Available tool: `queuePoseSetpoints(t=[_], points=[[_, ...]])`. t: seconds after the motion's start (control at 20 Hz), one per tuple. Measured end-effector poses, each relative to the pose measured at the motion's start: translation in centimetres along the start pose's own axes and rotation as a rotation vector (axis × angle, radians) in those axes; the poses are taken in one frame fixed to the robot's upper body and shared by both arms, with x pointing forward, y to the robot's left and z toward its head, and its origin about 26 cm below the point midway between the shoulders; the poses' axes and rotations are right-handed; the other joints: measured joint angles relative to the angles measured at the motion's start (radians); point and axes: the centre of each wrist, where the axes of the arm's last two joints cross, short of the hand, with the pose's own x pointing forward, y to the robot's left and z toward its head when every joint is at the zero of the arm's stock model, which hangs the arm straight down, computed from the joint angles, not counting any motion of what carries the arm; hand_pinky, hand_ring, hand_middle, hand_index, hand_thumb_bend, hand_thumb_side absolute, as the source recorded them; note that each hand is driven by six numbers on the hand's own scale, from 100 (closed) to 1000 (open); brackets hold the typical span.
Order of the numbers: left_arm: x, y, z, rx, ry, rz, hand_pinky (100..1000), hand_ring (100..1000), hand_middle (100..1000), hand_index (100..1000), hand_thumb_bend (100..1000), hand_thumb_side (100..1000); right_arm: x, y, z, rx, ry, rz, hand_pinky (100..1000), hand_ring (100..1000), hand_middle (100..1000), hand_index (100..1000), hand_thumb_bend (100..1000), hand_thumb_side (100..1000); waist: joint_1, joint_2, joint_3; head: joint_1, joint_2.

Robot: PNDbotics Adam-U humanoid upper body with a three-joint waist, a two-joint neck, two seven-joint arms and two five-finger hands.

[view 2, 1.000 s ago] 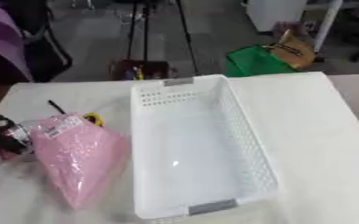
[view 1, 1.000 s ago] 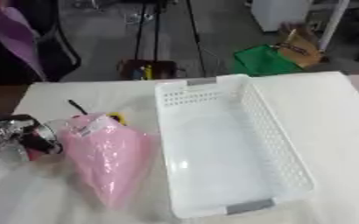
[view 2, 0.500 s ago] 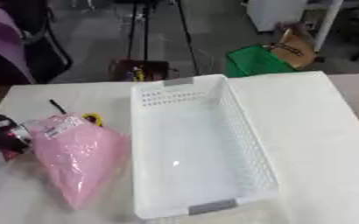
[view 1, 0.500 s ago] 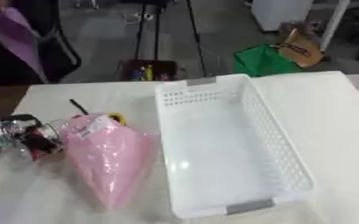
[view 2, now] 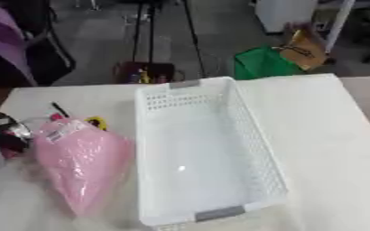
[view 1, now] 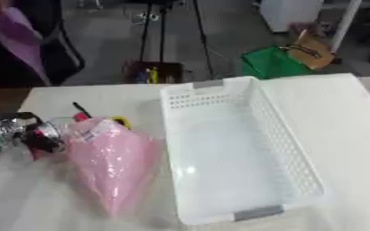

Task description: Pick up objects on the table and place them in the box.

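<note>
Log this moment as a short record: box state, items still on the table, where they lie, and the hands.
box: white perforated plastic basket, long side running away from the camera, nothing inside
items outside: pink cone-shaped plastic bag; clear plastic item by the left gripper
item position: both left of the basket, on the white table
hands: left one in view beside the pink bag, right one not in view
task progress: nothing placed yet

left gripper and what lies by it: black and silver parts, a red bit, some green at the frame edge.
</note>
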Motion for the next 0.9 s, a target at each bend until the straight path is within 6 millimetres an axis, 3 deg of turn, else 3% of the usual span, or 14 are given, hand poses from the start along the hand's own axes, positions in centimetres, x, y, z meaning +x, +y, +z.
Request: queuePoseSetpoints(t=[0.9], points=[[2.2, 3.5, 1.9, 0.135, -0.028, -0.06, 745, 768, 660, 706, 168, 498, -0.2, -0.2, 0.2, 0.007, 0.001, 0.009, 714, 665, 705, 765, 100, 773, 0.014, -0.032, 0.022, -0.001, 0.01]])
